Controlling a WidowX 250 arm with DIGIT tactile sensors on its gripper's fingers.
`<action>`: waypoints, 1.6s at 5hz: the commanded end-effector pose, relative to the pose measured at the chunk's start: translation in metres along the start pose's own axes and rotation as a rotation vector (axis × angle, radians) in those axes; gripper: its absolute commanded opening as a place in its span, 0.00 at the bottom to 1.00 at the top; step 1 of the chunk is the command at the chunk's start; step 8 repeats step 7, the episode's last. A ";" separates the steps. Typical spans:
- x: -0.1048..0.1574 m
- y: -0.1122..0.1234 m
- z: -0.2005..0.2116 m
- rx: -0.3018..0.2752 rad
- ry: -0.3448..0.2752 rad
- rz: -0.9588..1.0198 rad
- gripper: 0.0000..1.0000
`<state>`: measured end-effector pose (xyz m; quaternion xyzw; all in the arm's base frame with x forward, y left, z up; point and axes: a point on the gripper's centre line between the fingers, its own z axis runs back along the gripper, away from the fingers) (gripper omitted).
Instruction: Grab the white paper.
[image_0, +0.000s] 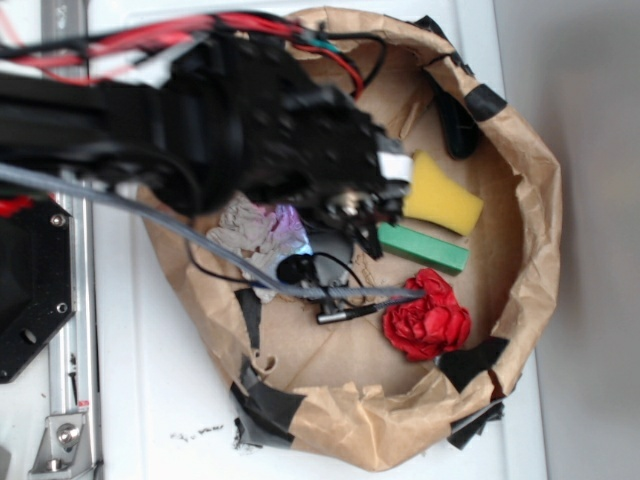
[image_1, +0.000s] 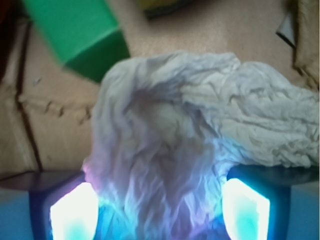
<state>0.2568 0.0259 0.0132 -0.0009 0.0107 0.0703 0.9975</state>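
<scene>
Nearest the wrist camera: two glowing fingertip pads (image_1: 73, 212), one at each lower corner, spread apart with the white paper (image_1: 170, 150) filling the gap between them. Gripper (image_1: 160, 212) astride the wad, jaws apart; contact between pads and paper not determinable, lower edge of wad cut off by frame. White paper heavily wrinkled, lit blue-violet near the pads, resting on the brown paper lining (image_1: 50, 115). Green block (image_1: 75, 30) beyond the wad, upper left, apart from it.

Exterior view: black arm over the left half of the lined basin, gripper (image_0: 300, 225) largely hidden beneath it. White paper (image_0: 255, 232) partly visible under the arm, left of centre, tinted violet. Yellow sponge (image_0: 440, 195) just beside green block (image_0: 425, 248). Red paper ball (image_0: 428, 318) near the lower right wall (image_0: 530, 250), well apart from the white paper.
</scene>
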 end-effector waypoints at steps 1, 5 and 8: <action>0.035 0.008 0.010 0.060 -0.079 0.085 0.00; 0.002 -0.010 0.144 -0.021 -0.205 0.039 0.00; 0.004 -0.017 0.169 0.002 -0.216 0.045 0.00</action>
